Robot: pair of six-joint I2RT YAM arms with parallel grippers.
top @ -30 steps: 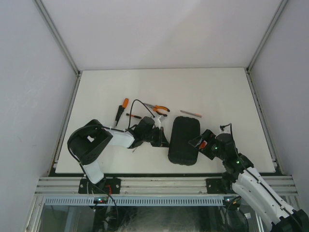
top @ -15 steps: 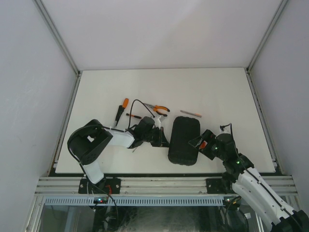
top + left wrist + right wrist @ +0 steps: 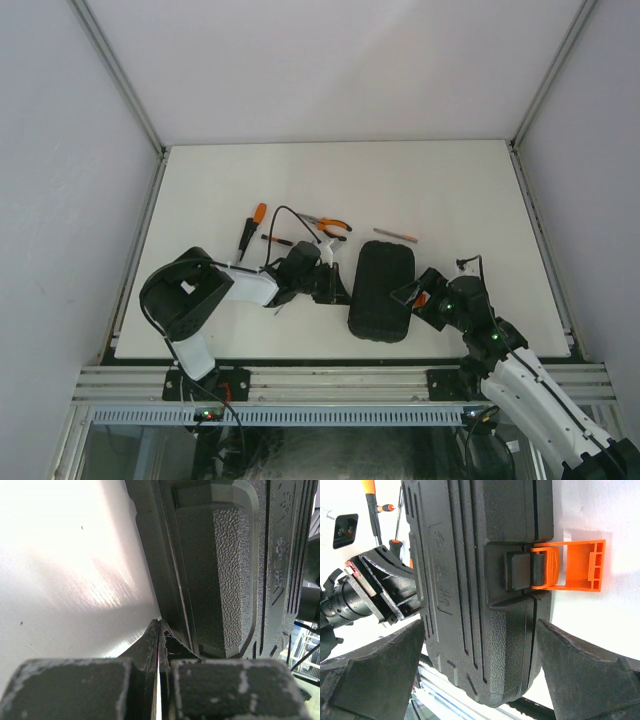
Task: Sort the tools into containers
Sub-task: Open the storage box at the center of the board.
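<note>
From above, we see the black case (image 3: 382, 290) lying shut at the lower middle of the table (image 3: 450, 180). The pliers (image 3: 333, 226) and screwdrivers (image 3: 252, 226) lie loose above and to its left, and one thin screwdriver (image 3: 395, 235) lies just above it. The left hand (image 3: 335, 287) sits at the case's left edge and the right hand (image 3: 410, 295) at its right edge. In the left wrist view, that hand's fingers (image 3: 150, 645) are pressed together, holding nothing, with their tips against the lower rim of the case's side. In the right wrist view, the jaws stand wide and empty on either side of the case's latch side, and the orange latch (image 3: 567, 567) is swung out flat onto the table, which looks released. We judge that the step in hand is opening the case, before any tool goes in. The next move likely calls for the right hand to catch the lid's rim near the latch and lift it, while the left hand braces the far side so the case does not slide.
</note>
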